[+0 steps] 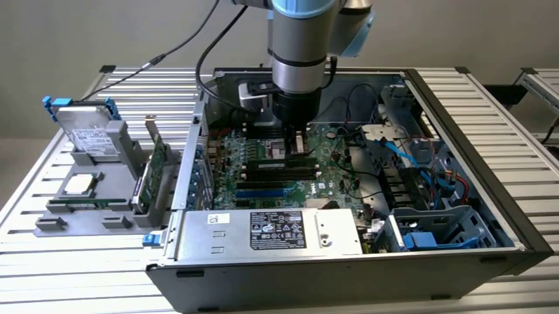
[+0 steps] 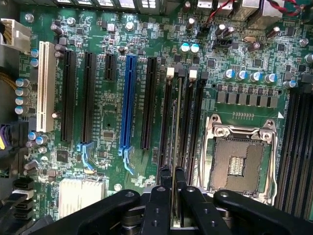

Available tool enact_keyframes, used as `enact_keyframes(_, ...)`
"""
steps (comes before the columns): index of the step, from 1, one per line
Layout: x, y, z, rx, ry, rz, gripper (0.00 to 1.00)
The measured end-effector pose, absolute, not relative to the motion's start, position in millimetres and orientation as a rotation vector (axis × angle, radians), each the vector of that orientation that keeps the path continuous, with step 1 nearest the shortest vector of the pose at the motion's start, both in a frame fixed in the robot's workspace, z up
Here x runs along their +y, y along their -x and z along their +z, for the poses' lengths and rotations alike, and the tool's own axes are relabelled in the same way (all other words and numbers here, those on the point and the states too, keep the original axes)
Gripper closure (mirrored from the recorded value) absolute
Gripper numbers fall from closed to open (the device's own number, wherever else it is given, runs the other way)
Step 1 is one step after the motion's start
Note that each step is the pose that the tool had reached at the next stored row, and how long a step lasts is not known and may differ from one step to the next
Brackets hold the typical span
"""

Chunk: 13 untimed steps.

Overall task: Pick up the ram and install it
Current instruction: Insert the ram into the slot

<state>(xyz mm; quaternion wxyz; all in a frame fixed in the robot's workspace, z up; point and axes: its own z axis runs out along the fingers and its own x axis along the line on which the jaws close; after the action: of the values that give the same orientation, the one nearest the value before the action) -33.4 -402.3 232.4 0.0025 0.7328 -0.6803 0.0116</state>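
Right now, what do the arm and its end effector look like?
The arm is a silver-grey cylinder with pale blue joint caps and a black band. Black cables loop beside it. The end effector is matte black, with two narrow fingers on rounded links.

No text can be read; print on the power supply's (image 1: 336,237) black label (image 1: 277,230) and the hard drive's (image 1: 78,119) label (image 1: 91,137) is rendered too small.

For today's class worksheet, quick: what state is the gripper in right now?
Gripper: closed on the ram, held edge-on over the motherboard.
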Motion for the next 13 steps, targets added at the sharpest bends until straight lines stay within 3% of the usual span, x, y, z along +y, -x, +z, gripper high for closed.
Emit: enact_keyframes(13, -402.3, 33.4, 227.2, -2.134, -2.281, 0.055, 0.87)
